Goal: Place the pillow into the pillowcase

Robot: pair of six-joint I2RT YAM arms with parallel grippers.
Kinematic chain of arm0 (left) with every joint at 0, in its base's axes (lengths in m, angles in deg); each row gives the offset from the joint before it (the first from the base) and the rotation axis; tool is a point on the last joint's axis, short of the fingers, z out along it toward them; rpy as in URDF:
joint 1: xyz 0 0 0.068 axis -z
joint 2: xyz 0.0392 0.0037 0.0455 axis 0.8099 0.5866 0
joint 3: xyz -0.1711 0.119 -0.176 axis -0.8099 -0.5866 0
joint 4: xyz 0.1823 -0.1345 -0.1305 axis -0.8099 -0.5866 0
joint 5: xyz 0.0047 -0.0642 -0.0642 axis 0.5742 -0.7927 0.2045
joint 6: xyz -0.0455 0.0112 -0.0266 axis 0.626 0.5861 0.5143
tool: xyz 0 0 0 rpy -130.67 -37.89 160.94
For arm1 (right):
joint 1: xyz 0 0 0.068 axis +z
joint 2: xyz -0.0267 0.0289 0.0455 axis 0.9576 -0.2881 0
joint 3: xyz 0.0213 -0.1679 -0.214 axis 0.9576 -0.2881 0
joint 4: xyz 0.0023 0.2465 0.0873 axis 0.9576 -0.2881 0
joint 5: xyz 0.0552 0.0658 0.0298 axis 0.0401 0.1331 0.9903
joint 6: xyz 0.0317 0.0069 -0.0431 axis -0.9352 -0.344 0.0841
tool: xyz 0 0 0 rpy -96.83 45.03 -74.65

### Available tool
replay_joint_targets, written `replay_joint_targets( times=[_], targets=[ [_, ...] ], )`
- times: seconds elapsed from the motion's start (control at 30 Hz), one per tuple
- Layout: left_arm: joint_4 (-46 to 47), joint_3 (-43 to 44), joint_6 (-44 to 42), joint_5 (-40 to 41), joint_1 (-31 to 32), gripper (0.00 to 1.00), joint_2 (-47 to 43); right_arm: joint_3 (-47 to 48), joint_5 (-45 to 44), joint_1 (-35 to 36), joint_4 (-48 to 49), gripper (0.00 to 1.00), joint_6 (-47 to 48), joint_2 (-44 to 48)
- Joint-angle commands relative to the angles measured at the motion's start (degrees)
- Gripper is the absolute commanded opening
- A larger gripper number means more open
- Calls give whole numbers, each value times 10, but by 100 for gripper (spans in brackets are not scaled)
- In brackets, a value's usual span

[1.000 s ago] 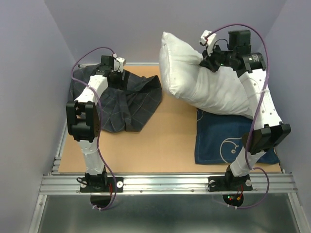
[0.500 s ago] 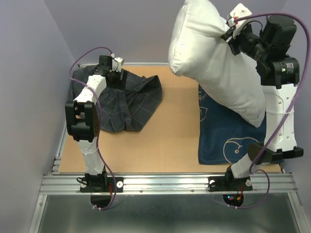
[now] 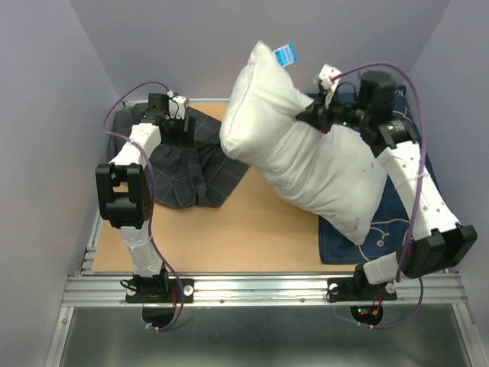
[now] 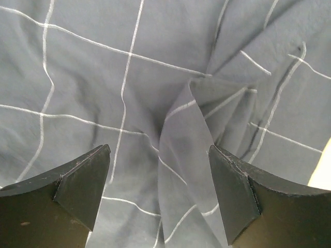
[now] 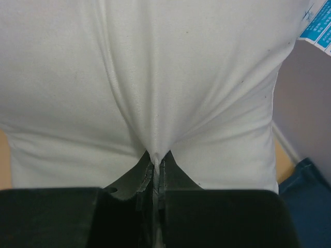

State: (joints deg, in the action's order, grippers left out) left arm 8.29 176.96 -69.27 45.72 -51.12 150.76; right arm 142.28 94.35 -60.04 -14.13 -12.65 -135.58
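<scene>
The plump white pillow [image 3: 302, 164] hangs tilted over the middle and right of the table, a blue tag at its top. My right gripper [image 3: 312, 116] is shut on a pinch of the pillow's fabric [image 5: 155, 93] at its upper right side and holds it up. The dark grey pillowcase [image 3: 202, 157] with a light grid lies crumpled at the back left. My left gripper [image 3: 177, 126] is open just above the pillowcase, with a raised fold of the cloth [image 4: 183, 144] between its fingers [image 4: 83, 181], not pinched.
A navy blue cloth with white drawings [image 3: 370, 233] lies on the right of the wooden table [image 3: 252, 237], partly under the pillow. Grey walls close in the back and sides. A metal rail runs along the near edge.
My right arm has swung the pillow down and to the left, from high at the right toward the pillowcase. The left gripper has shifted slightly left over the pillowcase.
</scene>
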Motion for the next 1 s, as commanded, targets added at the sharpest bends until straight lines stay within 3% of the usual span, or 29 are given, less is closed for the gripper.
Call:
replay_joint_targets(
  times=[0.0, 0.1, 0.33, 0.73, 0.87, 0.93, 0.97],
  targets=[
    [16, -31, 12, -76, -23, 88, -65, -43, 33, -2, 43, 1, 10, 25],
    [47, -45, 25, -101, -24, 88, -93, -51, 49, -3, 19, 0, 48, 32],
    [23, 7, 10, -116, -17, 88, -53, -167, 80, 8, -81, 0, 117, 62],
    [20, 57, 0, -62, 26, 88, 56, -262, 70, 70, -119, 1, 147, 54],
    [18, 63, -1, -50, 28, 82, 73, -270, 63, 90, -121, 1, 150, 32],
    [14, 71, 1, -53, 28, 69, 82, -270, 60, 102, -121, 1, 150, 18],
    [6, 75, 0, -59, 28, 53, 85, -268, 58, 110, -121, 1, 147, 1]
  ],
)
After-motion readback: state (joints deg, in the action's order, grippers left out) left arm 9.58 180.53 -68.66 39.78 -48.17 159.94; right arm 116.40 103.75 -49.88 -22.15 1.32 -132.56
